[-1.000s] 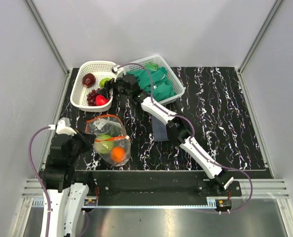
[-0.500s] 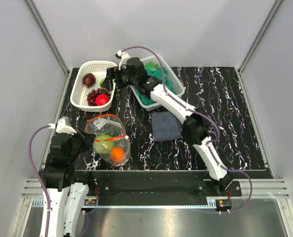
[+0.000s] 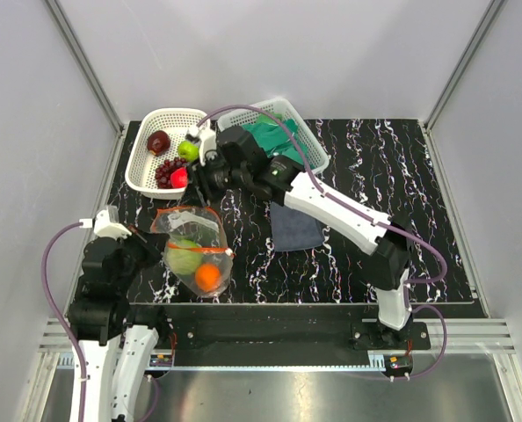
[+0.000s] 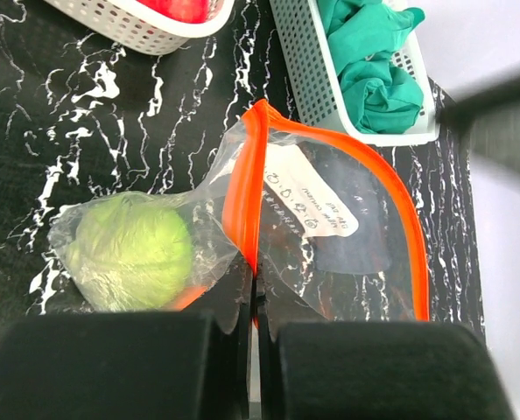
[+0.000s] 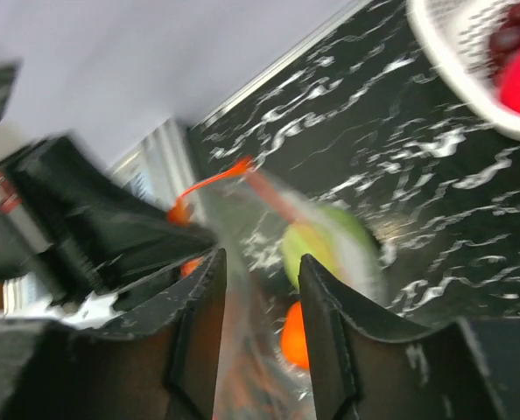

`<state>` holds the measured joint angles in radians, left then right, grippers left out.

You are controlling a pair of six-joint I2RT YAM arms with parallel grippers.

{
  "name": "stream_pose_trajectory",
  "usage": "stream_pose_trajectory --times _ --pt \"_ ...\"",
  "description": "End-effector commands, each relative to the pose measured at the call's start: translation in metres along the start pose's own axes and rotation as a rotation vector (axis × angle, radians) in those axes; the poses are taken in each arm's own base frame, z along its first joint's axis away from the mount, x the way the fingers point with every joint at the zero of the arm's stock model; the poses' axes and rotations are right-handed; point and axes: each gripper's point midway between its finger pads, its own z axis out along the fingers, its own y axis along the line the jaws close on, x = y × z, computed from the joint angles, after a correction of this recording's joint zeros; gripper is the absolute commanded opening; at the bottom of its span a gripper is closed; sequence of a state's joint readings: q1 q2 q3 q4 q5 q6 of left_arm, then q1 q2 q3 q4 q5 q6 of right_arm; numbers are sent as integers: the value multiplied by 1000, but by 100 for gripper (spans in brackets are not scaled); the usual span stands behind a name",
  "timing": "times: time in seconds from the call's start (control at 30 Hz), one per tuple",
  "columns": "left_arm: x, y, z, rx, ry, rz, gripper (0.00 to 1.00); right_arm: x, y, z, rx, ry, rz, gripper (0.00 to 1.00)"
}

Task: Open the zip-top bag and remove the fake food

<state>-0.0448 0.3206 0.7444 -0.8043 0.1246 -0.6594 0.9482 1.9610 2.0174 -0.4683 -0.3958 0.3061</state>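
Since the bag (image 3: 199, 233) is thin, soft film, it will crumple and slip rather than keep a shape. You should take it by the orange zip strip (image 4: 242, 184), its only firm part, one lip to each gripper. It lies near left on the table (image 3: 402, 193), its mouth standing open in a loop.

Left gripper (image 4: 253, 302): closed on the strip at the bag's left edge.

Right gripper (image 5: 260, 262): jaws partly apart, poised over the bag's far side, nothing seen held. That wrist view is blurred, so contact with the film cannot be told.

In my judgement the food is light, hard and round, and will roll once loose.

Count:
- One bag.
- Two pieces inside: cabbage (image 4: 129, 254) and orange (image 3: 207, 277).
- Four pieces in the far-left basket (image 3: 142, 176): green apple (image 3: 188, 150), dark red apple (image 3: 159, 141), tomato (image 3: 179, 178), grapes (image 3: 166, 170).
- A second basket (image 3: 318, 158) holding green cloths (image 3: 274, 136).
- One dark cloth (image 3: 296, 227).
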Motion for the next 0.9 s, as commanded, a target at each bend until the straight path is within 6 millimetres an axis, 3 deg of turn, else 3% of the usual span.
stream_pose_trajectory --times 0.0,0.2,0.37,0.7,0.87 --pt "-25 -29 2 100 -63 -4 0 4 41 -22 -82 20 -70 45" --pt "-31 -41 5 141 -58 -6 0 45 31 -9 -93 132 -1 39" --pt "-22 -43 11 180 -25 -26 0 82 18 5 -81 222 44 27" --pt "-23 -49 16 207 -20 -33 0 130 -17 30 -6 324 77 27" --pt "-19 -47 26 203 4 -40 0 147 -22 34 -5 363 102 29"
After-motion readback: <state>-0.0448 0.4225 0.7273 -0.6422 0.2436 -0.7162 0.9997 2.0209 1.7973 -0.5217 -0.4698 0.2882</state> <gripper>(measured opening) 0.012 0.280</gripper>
